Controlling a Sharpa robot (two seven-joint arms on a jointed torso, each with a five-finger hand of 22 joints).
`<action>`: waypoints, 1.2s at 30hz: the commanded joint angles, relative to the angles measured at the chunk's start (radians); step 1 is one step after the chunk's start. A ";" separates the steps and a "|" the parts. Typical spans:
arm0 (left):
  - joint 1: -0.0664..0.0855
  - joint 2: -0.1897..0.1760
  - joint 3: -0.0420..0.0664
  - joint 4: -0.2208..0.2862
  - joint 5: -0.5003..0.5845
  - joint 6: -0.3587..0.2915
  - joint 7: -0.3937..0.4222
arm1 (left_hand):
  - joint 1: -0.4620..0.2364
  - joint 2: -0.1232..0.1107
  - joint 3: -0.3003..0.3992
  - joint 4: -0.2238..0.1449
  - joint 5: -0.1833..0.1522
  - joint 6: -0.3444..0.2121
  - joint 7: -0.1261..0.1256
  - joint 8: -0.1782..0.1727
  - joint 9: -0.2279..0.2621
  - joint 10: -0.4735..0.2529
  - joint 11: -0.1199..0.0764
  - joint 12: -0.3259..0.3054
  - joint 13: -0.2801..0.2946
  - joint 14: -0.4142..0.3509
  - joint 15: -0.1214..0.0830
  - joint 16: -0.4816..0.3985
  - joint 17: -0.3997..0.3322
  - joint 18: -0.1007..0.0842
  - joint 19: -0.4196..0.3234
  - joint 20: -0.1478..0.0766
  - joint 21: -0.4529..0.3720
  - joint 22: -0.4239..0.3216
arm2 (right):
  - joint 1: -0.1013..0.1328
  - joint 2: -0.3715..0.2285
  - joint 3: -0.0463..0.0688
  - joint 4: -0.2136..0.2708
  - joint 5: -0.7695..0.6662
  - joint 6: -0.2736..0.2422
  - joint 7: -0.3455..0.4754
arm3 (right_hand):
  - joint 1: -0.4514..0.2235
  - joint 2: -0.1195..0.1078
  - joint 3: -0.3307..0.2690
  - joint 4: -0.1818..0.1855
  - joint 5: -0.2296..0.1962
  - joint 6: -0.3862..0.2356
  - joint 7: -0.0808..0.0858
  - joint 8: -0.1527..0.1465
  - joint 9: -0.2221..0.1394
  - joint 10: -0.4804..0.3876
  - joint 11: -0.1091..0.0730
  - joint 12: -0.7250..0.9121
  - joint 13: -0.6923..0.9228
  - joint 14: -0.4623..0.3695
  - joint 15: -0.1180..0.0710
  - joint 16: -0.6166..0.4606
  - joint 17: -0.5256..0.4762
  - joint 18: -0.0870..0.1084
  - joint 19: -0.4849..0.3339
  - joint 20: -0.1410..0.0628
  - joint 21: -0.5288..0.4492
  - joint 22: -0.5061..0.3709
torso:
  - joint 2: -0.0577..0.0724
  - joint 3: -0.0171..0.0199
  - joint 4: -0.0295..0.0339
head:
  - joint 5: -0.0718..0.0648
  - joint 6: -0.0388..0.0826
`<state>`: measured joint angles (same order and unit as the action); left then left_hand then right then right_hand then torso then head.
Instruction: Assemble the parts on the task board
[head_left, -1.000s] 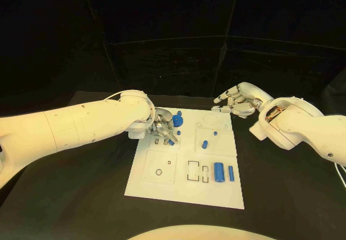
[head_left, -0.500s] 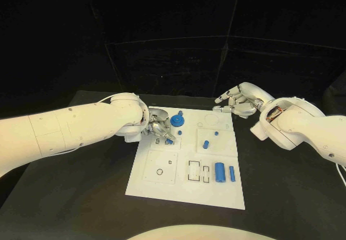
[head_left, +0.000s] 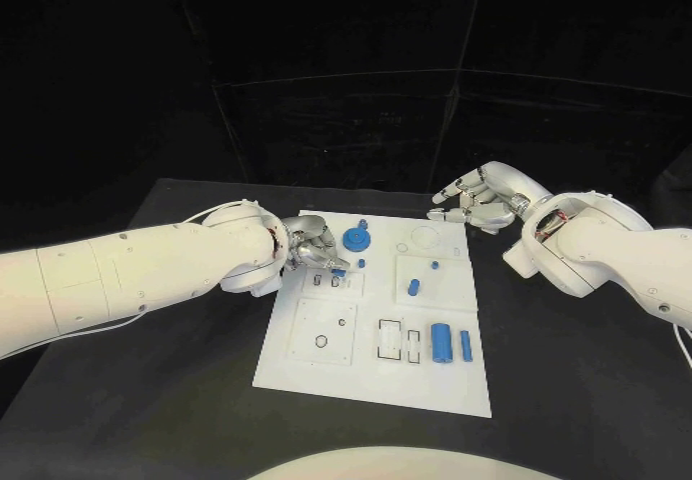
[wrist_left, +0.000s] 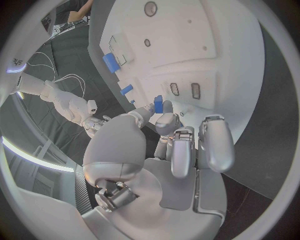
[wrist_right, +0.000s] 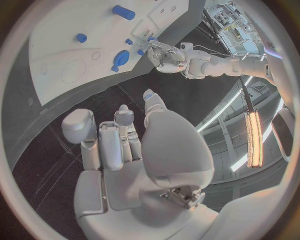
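Part (wrist_left: 158, 104), small and blue, pinched at the fingertips of left robot hand (head_left: 310, 248), held just above two small slots (wrist_left: 185, 89) on board (head_left: 332, 370); judged not yet lined up for insertion there. Right robot hand (head_left: 476, 199) holds nothing, fingers loosely curled, parked over the tabletop (head_left: 173, 330) off the board's far corner, likely to keep clear. Some other blue parts (head_left: 440, 343) lie nearer the robot, well apart from both hands, some farther off, close to the left hand
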<state>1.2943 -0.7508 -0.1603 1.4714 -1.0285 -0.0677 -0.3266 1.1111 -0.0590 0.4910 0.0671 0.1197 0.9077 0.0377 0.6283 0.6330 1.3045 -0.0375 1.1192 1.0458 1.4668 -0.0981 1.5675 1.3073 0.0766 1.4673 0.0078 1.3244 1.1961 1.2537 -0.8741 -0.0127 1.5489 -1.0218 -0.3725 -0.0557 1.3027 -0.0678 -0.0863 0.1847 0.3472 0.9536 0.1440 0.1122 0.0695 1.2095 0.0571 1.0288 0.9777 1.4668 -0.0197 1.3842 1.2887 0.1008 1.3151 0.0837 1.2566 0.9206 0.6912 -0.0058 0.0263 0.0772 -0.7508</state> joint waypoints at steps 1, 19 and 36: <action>-0.008 -0.006 -0.004 0.011 -0.003 -0.116 0.016 | 0.000 0.002 0.170 -0.164 -0.004 0.001 -0.002 0.004 0.001 0.008 0.000 0.007 0.001 0.104 -0.001 0.003 0.263 -0.004 0.009 0.001 0.001 0.002 | 0.002 -0.001 0.001 -0.001 -0.003 -0.004 0.010 | 0.001 0.008 -0.007 -0.001 0.003 0.005 -0.002 0.004 0.001 0.002 -0.003 -0.001 0.000 0.043 -0.004 -0.004 -0.001 0.018 -0.007 -0.002 -0.003 0.000 | 0.000 0.0008 0.0025 | 0.001 -0.003; -0.026 -0.011 -0.025 0.000 -0.062 -0.034 0.006 | 0.000 0.000 0.177 -0.166 -0.004 0.000 -0.002 0.004 0.003 0.008 0.000 0.007 0.001 0.104 -0.001 0.003 0.263 -0.005 0.010 0.001 0.003 0.004 | 0.002 -0.001 0.001 -0.002 -0.003 -0.012 0.016 | 0.001 0.008 -0.007 -0.001 0.003 0.005 -0.002 0.004 0.001 0.002 -0.003 -0.001 0.000 0.043 -0.004 -0.004 -0.001 0.018 -0.007 -0.002 -0.003 0.000 | 0.001 0.0011 0.0004 | 0.005 -0.007; -0.026 -0.008 -0.026 -0.006 -0.081 0.033 -0.001 | 0.001 -0.002 0.182 -0.168 -0.004 -0.001 -0.001 0.005 0.004 0.009 0.000 0.009 0.002 0.104 -0.001 0.003 0.263 -0.005 0.011 0.001 0.004 0.006 | 0.002 0.000 0.001 -0.003 -0.003 -0.018 0.023 | 0.002 0.009 -0.009 -0.001 0.008 0.005 -0.002 0.005 0.001 -0.003 -0.003 -0.009 -0.010 0.043 -0.004 -0.006 -0.003 0.019 -0.009 -0.002 -0.007 -0.006 | 0.001 0.0011 0.0000 | 0.004 -0.011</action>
<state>1.2703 -0.7596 -0.1842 1.4647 -1.0948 -0.0796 -0.3257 1.1052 -0.0619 0.5083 0.0551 0.1156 0.9095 0.0397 0.6273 0.6370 1.3042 -0.0372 1.1240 1.0468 1.4668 -0.0979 1.5675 1.3073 0.0766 1.4673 0.0080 1.3245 1.2004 1.2536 -0.8743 -0.0128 1.5455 -1.0220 -0.3794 -0.0456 1.3027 -0.0679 -0.0890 0.1818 0.3513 0.9536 0.1440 0.1122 0.0695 1.2094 0.0571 1.0221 0.9688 1.4668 -0.0197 1.3842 1.2861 0.1007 1.3116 0.0801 1.2566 0.9153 0.6923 -0.0047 0.0258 0.0825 -0.7617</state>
